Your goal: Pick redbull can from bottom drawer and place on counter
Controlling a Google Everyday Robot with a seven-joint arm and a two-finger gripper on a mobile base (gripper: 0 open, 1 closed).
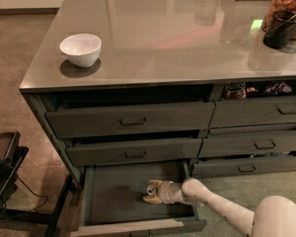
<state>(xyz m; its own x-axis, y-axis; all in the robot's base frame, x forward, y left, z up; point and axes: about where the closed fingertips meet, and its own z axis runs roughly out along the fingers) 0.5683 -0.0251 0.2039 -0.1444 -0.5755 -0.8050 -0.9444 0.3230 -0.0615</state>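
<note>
The bottom drawer (113,197) is seen pulled out from the dark unit, its flat floor largely bare. The redbull can (152,188) is found inside it, toward the right half of the floor, with its shiny round top turned to the left. The gripper (150,192) is lowered into the drawer right at the can, at the end of the white arm (222,212), which is extended in from the lower right. The claw is a little under half open and still closing, but whether the can is actually gripped cannot be told. Above, 2 handled drawers (130,120) are stacked on the left side of the unit. On the glossy counter (163,48), 1 white bowl (81,49) is set near the left front corner.
</note>
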